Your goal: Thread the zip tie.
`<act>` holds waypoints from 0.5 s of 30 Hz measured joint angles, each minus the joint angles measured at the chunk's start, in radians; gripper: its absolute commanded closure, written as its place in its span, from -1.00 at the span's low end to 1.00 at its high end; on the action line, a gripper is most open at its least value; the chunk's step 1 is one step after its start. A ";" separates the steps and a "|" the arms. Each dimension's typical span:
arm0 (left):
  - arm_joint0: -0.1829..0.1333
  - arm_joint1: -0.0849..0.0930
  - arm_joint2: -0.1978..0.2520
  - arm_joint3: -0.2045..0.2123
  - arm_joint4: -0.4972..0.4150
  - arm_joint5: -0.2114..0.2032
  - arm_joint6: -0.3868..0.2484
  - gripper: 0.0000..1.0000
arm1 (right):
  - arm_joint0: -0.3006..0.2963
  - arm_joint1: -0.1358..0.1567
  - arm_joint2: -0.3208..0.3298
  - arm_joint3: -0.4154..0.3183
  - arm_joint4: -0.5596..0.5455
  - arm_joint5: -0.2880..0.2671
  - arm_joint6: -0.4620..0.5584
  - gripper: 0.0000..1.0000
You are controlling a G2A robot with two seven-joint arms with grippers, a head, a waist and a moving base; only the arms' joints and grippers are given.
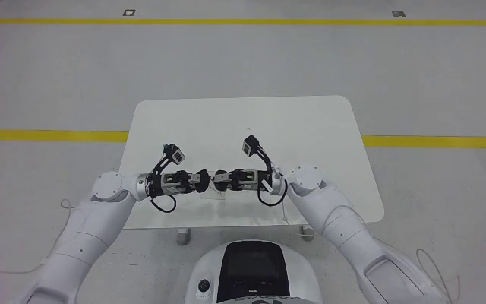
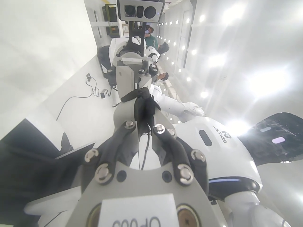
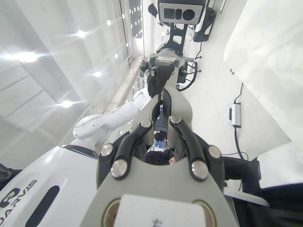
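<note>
Top view showed both arms brought in over the 6 o'clock half of the table (image 1: 304,125), the left gripper (image 1: 203,178) coming from 9 o'clock and the right gripper (image 1: 225,179) from 3 o'clock, tips almost meeting in the air above it. From where I stood the zip tie (image 3: 166,103) was held up between them rather than lying on the table. In the right wrist view a ribbed black gripping pad showed between the right fingers (image 3: 183,106), which were drawn narrow and pinched together. In the left wrist view dark gripping pads sat at the tips of the left fingers (image 2: 123,113), likewise pulled in close. I could not make out which end was the head and which the tail, nor whether the tail had entered the slot. I judged it a very light thing, springy along its length but easily bent sideways. With one face toothed, it would likely slip or twist in a loose grip. The sound hold, I thought, was close behind the tip of the tail, so that little free strap could flex away. On the other side it was flat across the head, leaving the slot uncovered.
</note>
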 measured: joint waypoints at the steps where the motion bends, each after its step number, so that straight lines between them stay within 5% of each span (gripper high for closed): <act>1: -0.001 0.000 0.000 0.002 0.004 0.000 0.002 0.88 | 0.000 0.001 0.000 0.000 -0.001 0.001 -0.001 1.00; 7: -0.003 0.001 0.000 0.002 0.022 -0.002 0.012 0.64 | -0.001 0.004 0.002 -0.001 -0.013 0.006 -0.009 1.00; 15: -0.001 0.002 0.001 -0.001 0.027 0.001 0.012 0.72 | -0.004 0.008 0.002 -0.011 -0.019 0.014 -0.010 1.00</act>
